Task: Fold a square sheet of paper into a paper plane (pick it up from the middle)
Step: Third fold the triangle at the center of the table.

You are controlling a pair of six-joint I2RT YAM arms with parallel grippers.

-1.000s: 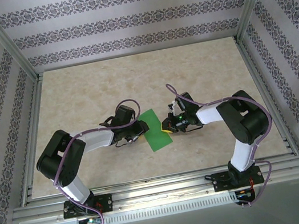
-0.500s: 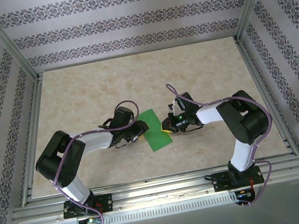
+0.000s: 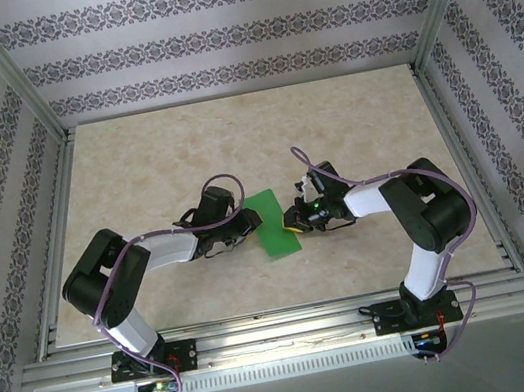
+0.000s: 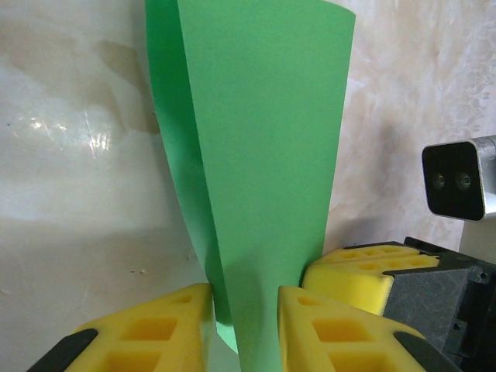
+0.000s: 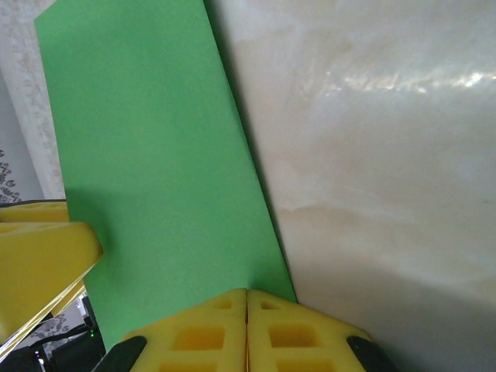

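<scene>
1. Pinching the square sheet of paper (image 3: 274, 224) from both sides: left gripper (image 4: 244, 304) narrow, pads touching a doubled-over flap; right gripper (image 5: 246, 301) closed tight on the sheet's edge.
2. Sheet sits mid-width on the table (image 3: 332, 133), nearer the near edge, between the arms.
3. Risk: an uneven pull could tear it or skew the crease; the thin edge may slip from the right pads.
4. Left wrist view shows the raised, curved fold; top view reads it flat.
</scene>
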